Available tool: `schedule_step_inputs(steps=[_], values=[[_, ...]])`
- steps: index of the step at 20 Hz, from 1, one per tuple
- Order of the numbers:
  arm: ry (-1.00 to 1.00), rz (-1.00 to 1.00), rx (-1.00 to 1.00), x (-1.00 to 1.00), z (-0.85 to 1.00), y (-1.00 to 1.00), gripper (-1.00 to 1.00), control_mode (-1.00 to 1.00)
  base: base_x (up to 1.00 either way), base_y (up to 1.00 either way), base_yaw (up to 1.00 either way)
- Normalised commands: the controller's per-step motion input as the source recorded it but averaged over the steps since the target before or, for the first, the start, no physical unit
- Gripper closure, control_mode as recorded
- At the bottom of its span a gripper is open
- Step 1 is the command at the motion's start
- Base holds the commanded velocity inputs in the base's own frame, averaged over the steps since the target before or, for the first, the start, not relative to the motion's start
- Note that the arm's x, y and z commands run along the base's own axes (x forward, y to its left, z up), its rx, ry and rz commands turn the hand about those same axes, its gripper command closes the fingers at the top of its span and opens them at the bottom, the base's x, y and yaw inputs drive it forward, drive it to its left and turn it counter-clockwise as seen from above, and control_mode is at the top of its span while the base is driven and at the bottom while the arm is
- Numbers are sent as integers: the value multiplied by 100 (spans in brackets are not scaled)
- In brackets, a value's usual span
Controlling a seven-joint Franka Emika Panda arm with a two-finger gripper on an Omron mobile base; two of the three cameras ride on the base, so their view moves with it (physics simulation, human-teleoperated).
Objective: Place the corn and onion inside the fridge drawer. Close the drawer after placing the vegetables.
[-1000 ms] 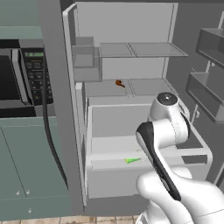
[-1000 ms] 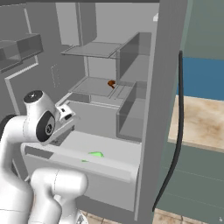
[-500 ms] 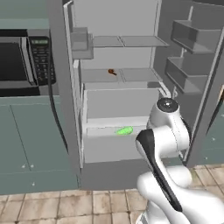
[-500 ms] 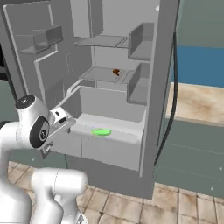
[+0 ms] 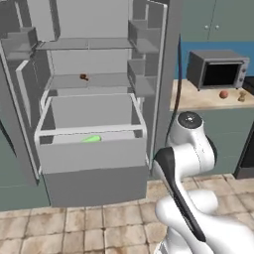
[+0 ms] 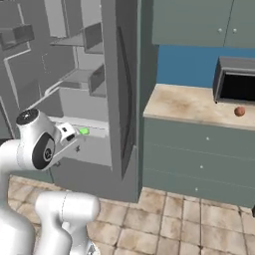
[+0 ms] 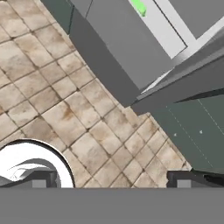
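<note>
- Left base view: the fridge (image 5: 94, 74) stands open with the fridge drawer (image 5: 92, 154) pulled out; the corn (image 5: 91, 139) lies inside it, long axis roughly across the drawer's width; the onion (image 5: 223, 94) sits on the counter (image 5: 198, 99) off to the right, just in front of the toaster oven, with a small tan knobbed thing (image 5: 241, 95) beside it; the arm's white elbow rises between drawer and counter.
- Right base view: the onion (image 6: 240, 111) rests near the far right end of the counter (image 6: 189, 105), in front of the toaster oven's closed door (image 6: 236, 79); the corn (image 6: 83, 131) shows as a green spot in the drawer at left, just past the arm's wrist; fridge and onion are well apart, so the base likely has to carry the arm rightward before any reach.
- Hand view: the camera looks down on brown floor tiles (image 7: 65, 96); the drawer's flat front (image 7: 122, 48) and the corn (image 7: 139, 7) lie toward the top of this view; the fingers (image 7: 41, 180) stand wide apart at the bottom edge and hold nothing; judged from this, the onion is the step in hand, and it lies to the robot's right, away from where the hand now points.
</note>
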Motion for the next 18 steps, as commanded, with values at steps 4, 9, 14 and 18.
schedule_step_inputs(steps=[4,9,14,18], values=[[0,0,0,0,0,0,-100,100,13,-100,-4],[0,0,0,0,0,0,-100,100,30,-100,0],[0,0,0,0,0,0,-100,100,65,-96,-1],[0,0,0,0,0,0,-100,100,100,-44,-12]])
